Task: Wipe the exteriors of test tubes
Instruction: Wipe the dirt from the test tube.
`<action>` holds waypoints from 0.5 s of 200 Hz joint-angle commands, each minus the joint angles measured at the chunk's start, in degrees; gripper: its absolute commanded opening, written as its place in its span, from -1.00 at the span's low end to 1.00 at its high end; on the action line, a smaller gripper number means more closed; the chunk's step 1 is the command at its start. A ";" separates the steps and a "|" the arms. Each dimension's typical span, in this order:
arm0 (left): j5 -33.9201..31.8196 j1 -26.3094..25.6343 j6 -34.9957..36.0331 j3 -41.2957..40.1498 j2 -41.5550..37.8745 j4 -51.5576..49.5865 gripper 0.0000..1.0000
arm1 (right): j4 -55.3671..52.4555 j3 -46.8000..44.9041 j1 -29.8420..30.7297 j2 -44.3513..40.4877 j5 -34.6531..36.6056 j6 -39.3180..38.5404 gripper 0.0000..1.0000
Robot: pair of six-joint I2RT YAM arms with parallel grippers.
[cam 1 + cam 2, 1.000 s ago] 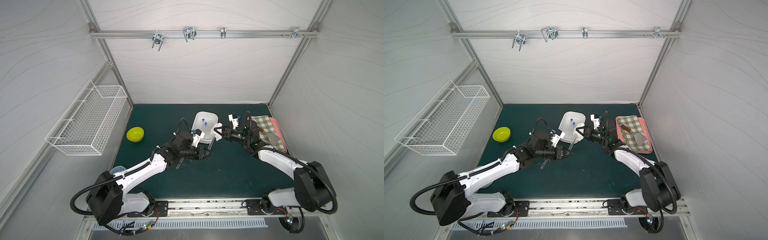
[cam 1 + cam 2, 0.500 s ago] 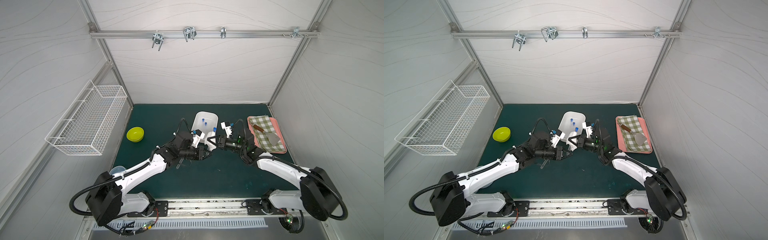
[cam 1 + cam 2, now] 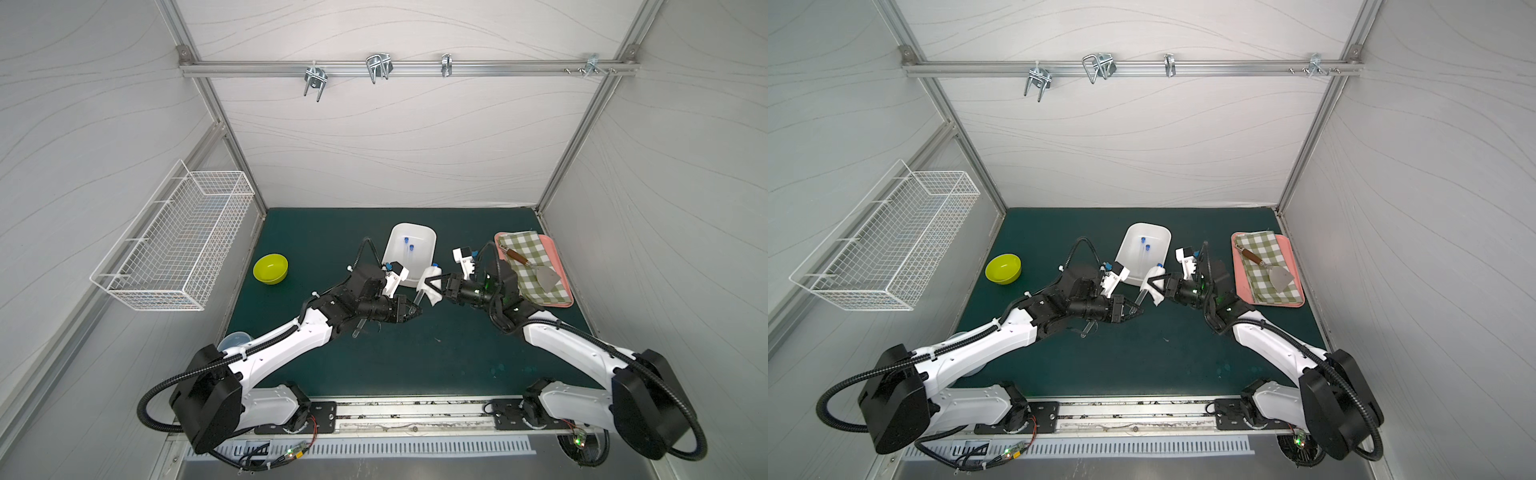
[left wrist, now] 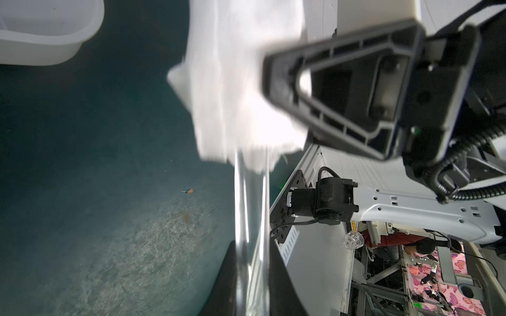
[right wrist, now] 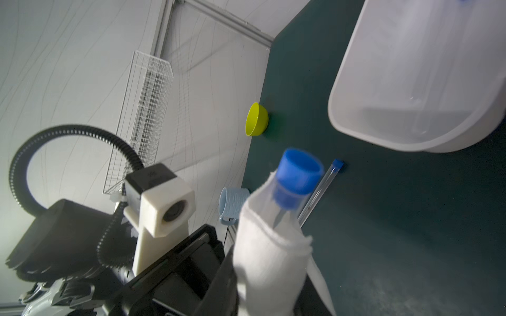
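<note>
The left gripper clamps the slim, slippery, perhaps fragile test tube low, while the right gripper pinches the soft cloth around it.

Test tube midsection inside cloth

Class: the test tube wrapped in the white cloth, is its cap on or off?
On: the right wrist view shows a blue cap seated on the test tube, above the white cloth around it.

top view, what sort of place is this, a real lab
Probably a robot test cell, not a working lab: white panel walls on an aluminium frame, left arm and right arm on one base rail, green mat.
</note>
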 commanded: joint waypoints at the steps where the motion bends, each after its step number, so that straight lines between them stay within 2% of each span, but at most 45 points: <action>1: 0.74 0.02 0.89 1.37 -1.46 1.83 -0.81 | -1.42 3.52 -4.54 2.19 -1.31 -1.86 -0.43; 45: 0.63 -0.03 1.72 1.09 -2.15 0.60 -0.81 | -0.14 8.84 -10.67 6.55 -5.14 -2.50 -0.45; 100: 0.16 -0.04 2.31 0.96 -2.50 -0.31 -0.80 | -2.58 6.98 -11.67 2.90 -5.39 -2.95 -0.46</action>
